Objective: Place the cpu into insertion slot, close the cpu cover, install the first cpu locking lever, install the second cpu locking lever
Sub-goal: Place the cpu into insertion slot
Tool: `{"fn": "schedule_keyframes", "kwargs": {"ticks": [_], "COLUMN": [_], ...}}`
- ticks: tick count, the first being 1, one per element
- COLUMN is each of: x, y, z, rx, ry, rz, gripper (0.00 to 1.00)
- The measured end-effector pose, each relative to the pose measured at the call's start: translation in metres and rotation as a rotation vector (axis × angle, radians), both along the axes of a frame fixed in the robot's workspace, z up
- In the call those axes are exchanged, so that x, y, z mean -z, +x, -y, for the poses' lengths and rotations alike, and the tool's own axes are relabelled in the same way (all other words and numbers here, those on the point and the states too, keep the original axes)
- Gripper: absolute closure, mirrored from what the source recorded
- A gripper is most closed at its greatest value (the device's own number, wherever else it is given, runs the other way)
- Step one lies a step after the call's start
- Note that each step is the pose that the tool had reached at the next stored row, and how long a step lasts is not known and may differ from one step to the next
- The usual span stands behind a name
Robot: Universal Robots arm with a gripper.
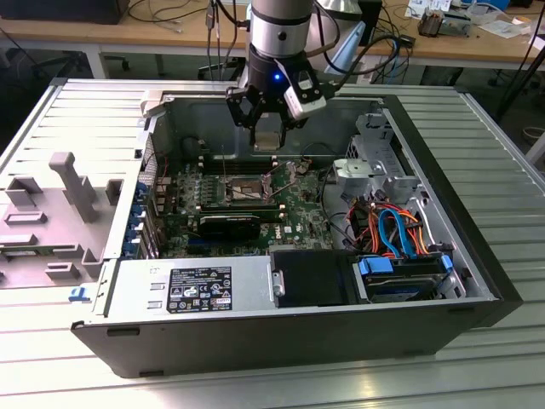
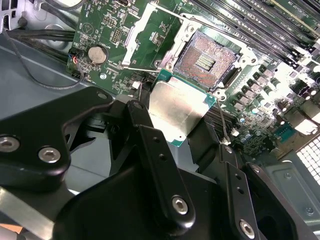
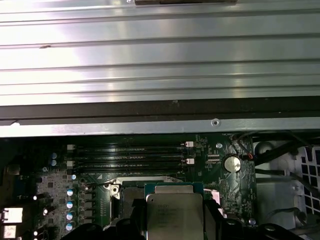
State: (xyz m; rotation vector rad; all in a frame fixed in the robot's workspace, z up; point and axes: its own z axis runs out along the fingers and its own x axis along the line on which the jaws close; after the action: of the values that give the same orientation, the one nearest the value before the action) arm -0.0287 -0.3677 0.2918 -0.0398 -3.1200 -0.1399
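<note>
Nearest in the second wrist view, the gripper (image 2: 176,122) was clamped on the cpu (image 2: 175,100) by two opposite edges, with the chip's silvery top showing between the fingers. Just beyond, the insertion slot (image 2: 207,57) sat bare in the far half of the motherboard (image 2: 100,30), its contact field exposed and the chip raised clear of it. At the slot's edge the cpu cover (image 2: 134,39) stood swung open. To do this step well, I judged, the chip should be squared to the slot's rim and levelled. It should then be lowered straight, never dragged across the contacts, and kept clear of the raised cover.
</note>
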Motion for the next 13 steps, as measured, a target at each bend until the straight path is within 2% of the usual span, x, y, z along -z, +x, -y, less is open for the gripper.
{"fn": "schedule_keyframes", "kwargs": {"ticks": [13], "x": [0.0034], "y": [0.0000], "z": [0.0000], "rx": [0.000], "ry": [0.0000], "rz": [0.0000], "gripper": [0.45]}}
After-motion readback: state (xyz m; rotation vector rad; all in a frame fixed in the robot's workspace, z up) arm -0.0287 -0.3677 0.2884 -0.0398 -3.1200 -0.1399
